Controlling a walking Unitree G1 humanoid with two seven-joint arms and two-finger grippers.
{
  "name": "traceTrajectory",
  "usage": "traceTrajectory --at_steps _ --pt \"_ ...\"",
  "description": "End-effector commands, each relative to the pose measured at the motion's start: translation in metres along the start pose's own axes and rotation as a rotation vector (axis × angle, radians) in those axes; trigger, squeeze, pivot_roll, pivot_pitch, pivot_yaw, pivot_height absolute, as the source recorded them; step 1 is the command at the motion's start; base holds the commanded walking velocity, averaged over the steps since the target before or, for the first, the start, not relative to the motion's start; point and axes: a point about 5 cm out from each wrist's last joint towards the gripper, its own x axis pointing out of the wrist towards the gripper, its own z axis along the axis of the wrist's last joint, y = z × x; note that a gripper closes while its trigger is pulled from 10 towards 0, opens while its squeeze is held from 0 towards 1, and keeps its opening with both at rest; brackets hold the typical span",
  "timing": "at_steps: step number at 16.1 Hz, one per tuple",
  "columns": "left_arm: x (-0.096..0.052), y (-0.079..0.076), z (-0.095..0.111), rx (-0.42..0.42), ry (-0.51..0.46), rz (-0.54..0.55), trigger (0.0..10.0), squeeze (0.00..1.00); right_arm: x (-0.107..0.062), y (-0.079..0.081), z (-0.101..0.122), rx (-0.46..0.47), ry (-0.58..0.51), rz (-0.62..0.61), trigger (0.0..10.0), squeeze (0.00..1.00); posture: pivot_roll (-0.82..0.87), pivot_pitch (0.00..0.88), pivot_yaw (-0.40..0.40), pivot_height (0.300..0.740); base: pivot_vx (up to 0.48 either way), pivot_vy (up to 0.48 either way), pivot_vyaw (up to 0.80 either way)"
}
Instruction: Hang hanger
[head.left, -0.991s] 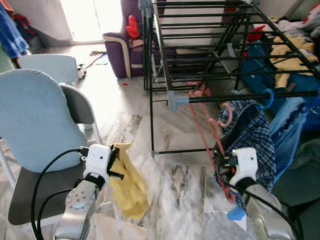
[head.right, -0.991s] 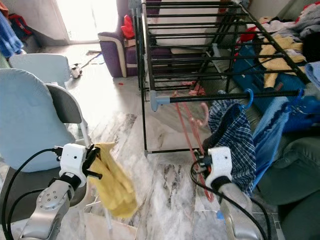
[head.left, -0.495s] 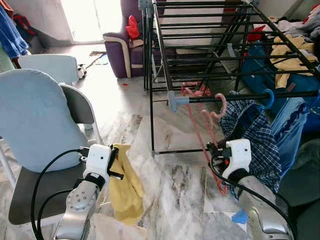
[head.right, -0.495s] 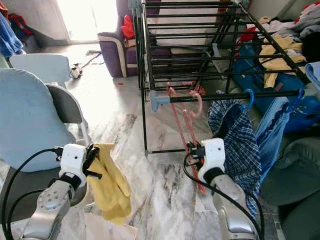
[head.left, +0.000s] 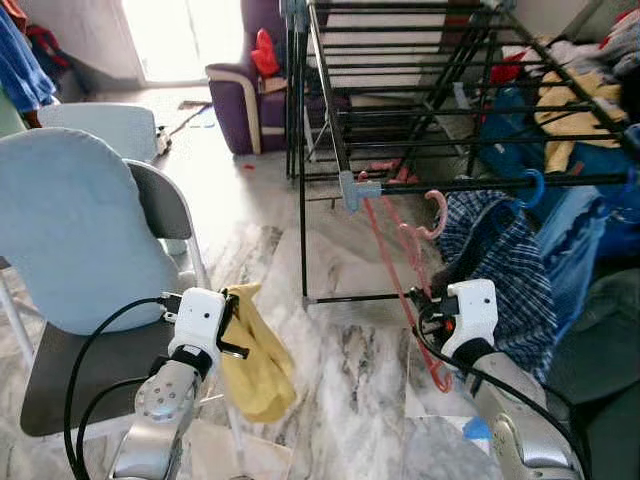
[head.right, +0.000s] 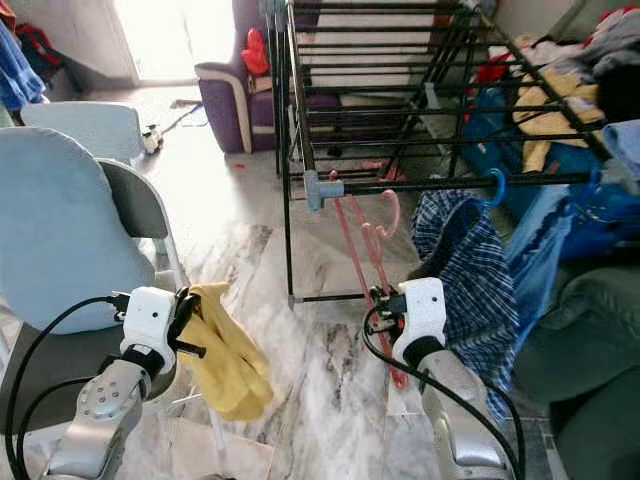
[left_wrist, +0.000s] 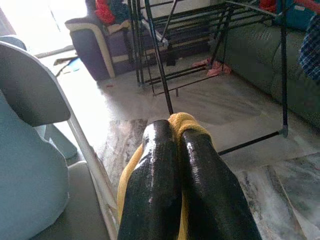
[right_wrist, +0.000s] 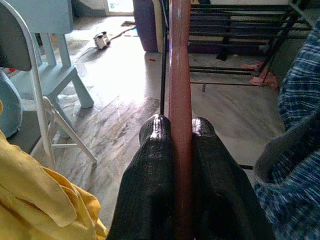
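Note:
My right gripper (head.left: 421, 304) is shut on the shaft of a pink hanger (head.left: 400, 250), low and in front of the black drying rack (head.left: 330, 120). The hanger's hook (head.left: 435, 211) sits just under the rack's front rail (head.left: 470, 183), not over it. In the right wrist view the pink hanger (right_wrist: 179, 60) runs straight out between the fingers (right_wrist: 152, 150). My left gripper (head.left: 232, 325) is shut on a yellow cloth (head.left: 258, 360) that hangs beside the chair; the cloth (left_wrist: 186, 120) peeks past the fingertips in the left wrist view.
A plaid shirt (head.left: 505, 265) hangs from a blue hook (head.left: 533, 187) on the same rail, right of the pink hook. A chair with a light blue cushion (head.left: 70, 230) stands at my left. A purple armchair (head.left: 240, 100) is behind, and clothes are piled at right (head.left: 585, 110).
The right gripper lifted the hanger and moved it left until its hook met the rail, then the hook dropped back just under it. The yellow cloth swung a little.

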Motion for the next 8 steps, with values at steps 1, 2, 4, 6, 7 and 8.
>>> traceTrajectory --at_steps 1,2,4,6,7,8 --pt "0.0009 0.0014 0.0091 0.018 -0.041 -0.002 10.0 0.0 -0.0008 0.0002 0.0039 -0.001 -0.013 -0.005 10.0 0.0 -0.09 0.0 0.0 0.74 -0.356 0.0 0.0" --pt "0.0006 0.0015 0.0087 0.018 -0.04 -0.001 10.0 0.0 -0.0008 0.0001 0.0038 0.0 -0.013 -0.006 10.0 0.0 -0.09 0.0 0.0 0.74 -0.356 0.0 0.0" --pt "0.0006 -0.0006 0.0083 0.018 -0.037 -0.007 10.0 0.0 0.0003 0.0002 0.0033 0.001 -0.007 -0.006 10.0 0.0 -0.09 0.0 -0.003 0.74 -0.349 0.0 0.0" --pt "0.0004 -0.001 0.0088 0.021 -0.038 -0.009 10.0 0.0 -0.0002 0.0 0.0034 0.002 -0.004 -0.006 10.0 0.0 -0.09 0.0 -0.005 0.74 -0.337 0.0 0.0" --pt "0.0001 -0.0006 0.0083 0.02 -0.036 -0.006 10.0 0.0 -0.0003 -0.0003 0.003 0.004 -0.002 -0.008 10.0 0.0 -0.09 0.0 -0.005 0.74 -0.337 0.0 0.0" --pt "-0.0001 -0.0005 0.0079 0.02 -0.035 -0.006 10.0 0.0 -0.0004 -0.0003 0.0027 0.004 -0.001 -0.01 10.0 0.0 -0.09 0.0 -0.007 0.74 -0.334 0.0 0.0"
